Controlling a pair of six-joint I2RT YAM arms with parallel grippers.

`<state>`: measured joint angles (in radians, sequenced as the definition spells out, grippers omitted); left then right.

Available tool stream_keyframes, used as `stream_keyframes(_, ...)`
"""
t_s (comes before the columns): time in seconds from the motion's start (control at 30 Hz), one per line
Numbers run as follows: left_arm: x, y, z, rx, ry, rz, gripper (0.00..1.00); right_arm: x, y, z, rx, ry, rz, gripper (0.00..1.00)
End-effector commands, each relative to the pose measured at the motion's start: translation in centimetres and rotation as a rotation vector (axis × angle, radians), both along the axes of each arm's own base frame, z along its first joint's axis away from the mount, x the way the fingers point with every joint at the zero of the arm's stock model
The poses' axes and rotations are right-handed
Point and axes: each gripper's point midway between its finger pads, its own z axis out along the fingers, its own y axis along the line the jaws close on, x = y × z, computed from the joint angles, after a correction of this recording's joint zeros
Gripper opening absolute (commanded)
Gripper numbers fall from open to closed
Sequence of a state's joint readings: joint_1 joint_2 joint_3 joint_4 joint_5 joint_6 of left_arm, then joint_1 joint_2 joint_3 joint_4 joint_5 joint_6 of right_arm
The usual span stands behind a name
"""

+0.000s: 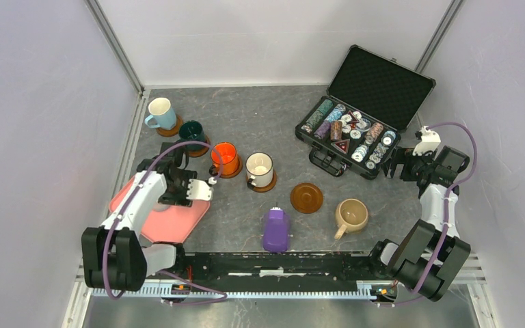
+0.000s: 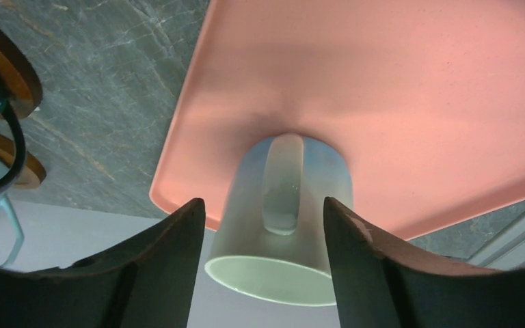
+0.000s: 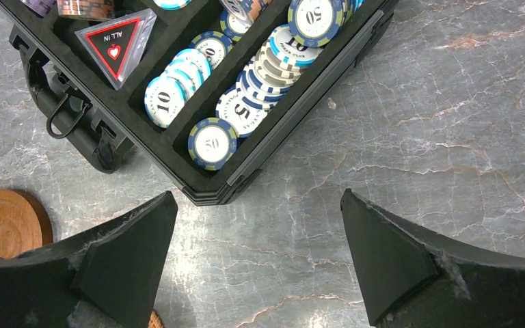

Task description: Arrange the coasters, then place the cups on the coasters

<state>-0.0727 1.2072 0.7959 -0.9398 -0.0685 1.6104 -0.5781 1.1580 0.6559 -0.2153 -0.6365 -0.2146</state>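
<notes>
A pale blue and green cup (image 2: pixel 280 219) stands on the pink tray (image 2: pixel 396 89), its handle facing the camera. My left gripper (image 2: pixel 263 205) is open, one finger on each side of the cup. In the top view the left gripper (image 1: pixel 180 186) hides that cup. The light blue (image 1: pixel 158 113), dark green (image 1: pixel 192 132), orange (image 1: pixel 224 158) and cream (image 1: pixel 260 168) cups each sit on a coaster. One coaster (image 1: pixel 306 198) lies bare, and a beige cup (image 1: pixel 351 214) stands on the table beside it. My right gripper (image 1: pixel 396 164) is open over bare table.
An open black case of poker chips (image 1: pixel 355 130) lies at the back right, its corner just ahead of the right gripper (image 3: pixel 260 201). A purple device (image 1: pixel 276 229) lies near the front edge. White walls close in both sides.
</notes>
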Motion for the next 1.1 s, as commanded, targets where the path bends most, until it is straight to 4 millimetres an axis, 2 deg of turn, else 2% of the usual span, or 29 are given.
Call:
stream_keyframes(0.0,1.6,-0.9,3.1,-0.087,-0.119,0.083,0.77,0.0,0.0,0.2,-0.007,-0.011,0.014,0.98)
stream_keyframes(0.03,1.9,-1.1,3.9,-0.116,-0.150,0.133,0.83,0.0,0.0,0.1,-0.006,-0.010,0.014,0.98)
stream_keyframes(0.07,2.3,-1.8,4.8,-0.179,-0.181,0.194,0.97,0.0,0.0,0.1,-0.006,-0.011,0.015,0.98)
stream_keyframes(0.1,2.6,-2.1,5.8,-0.223,-0.214,0.254,1.00,0.0,0.1,0.2,-0.004,-0.012,0.017,0.98)
stream_keyframes(0.23,3.9,-3.6,9.4,-0.432,-0.324,0.573,1.00,0.1,0.2,0.3,0.003,-0.015,0.023,0.98)
stream_keyframes(0.3,4.5,-4.1,10.3,-0.513,-0.347,0.728,1.00,0.1,0.3,0.3,0.006,-0.017,0.025,0.98)
stream_keyframes(0.37,4.8,-4.2,10.2,-0.543,-0.341,0.844,1.00,0.1,0.3,0.3,0.007,-0.016,0.026,0.98)
stream_keyframes(0.43,5.1,-4.0,9.5,-0.545,-0.335,0.938,0.90,0.1,0.3,0.3,0.006,-0.017,0.026,0.98)
stream_keyframes(0.5,5.1,-4.0,8.5,-0.538,-0.308,0.990,0.72,0.1,0.3,0.3,0.005,-0.017,0.026,0.98)
stream_keyframes(0.63,5.1,-3.7,6.3,-0.503,-0.270,1.069,0.51,0.1,0.3,0.4,0.004,-0.018,0.026,0.98)
stream_keyframes(0.83,5.5,-2.3,3.7,-0.416,-0.292,1.148,0.41,0.0,0.3,0.3,0.000,-0.016,0.027,0.98)
stream_keyframes(1.07,2.7,-1.8,0.8,-0.315,-0.186,1.081,0.33,0.0,0.3,0.3,0.003,-0.014,0.028,0.98)
